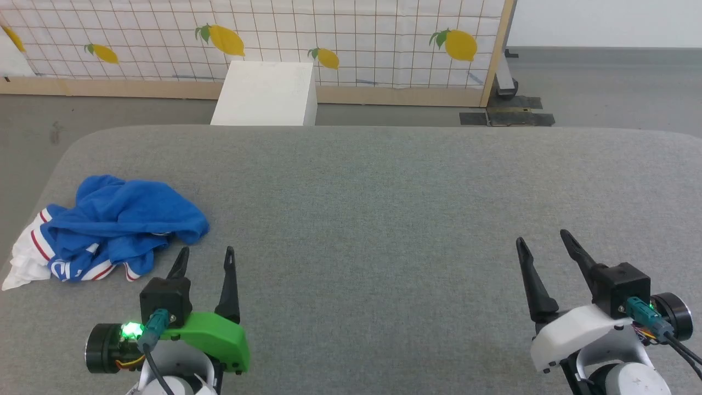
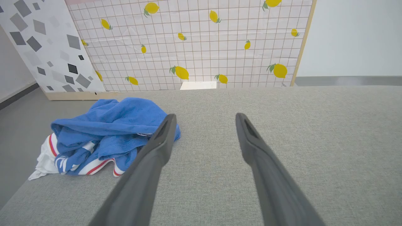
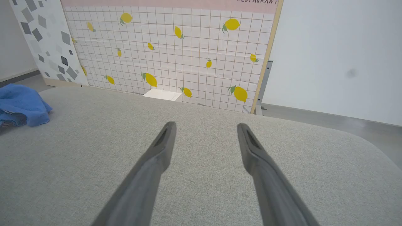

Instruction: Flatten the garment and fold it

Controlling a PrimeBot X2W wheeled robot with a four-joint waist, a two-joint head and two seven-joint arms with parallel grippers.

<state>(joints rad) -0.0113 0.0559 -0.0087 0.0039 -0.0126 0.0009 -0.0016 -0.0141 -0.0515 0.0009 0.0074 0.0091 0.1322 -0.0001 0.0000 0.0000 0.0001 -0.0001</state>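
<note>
The garment [image 1: 118, 222] lies crumpled in a heap at the left edge of the grey padded table [image 1: 373, 192], bright blue with a white sleeve and red-and-white striped trim spilling toward the edge. My left gripper [image 1: 206, 253] stands open just to the right of and nearer than the heap, with nothing between its fingers. In the left wrist view the garment [image 2: 110, 131] sits left of my left gripper [image 2: 205, 117], close by the left finger [image 2: 157, 147]. My right gripper [image 1: 542, 238] is open over bare table far to the right. The right wrist view shows my right gripper [image 3: 205, 127] open and a blue corner of the garment [image 3: 22, 105] at far left.
Beyond the table's far edge a white box [image 1: 266, 93] stands on the floor before a lemon-print tiled panel [image 1: 351, 38]. A metal stand base [image 1: 507, 82] sits at the panel's right end. The table's left edge runs right beside the garment.
</note>
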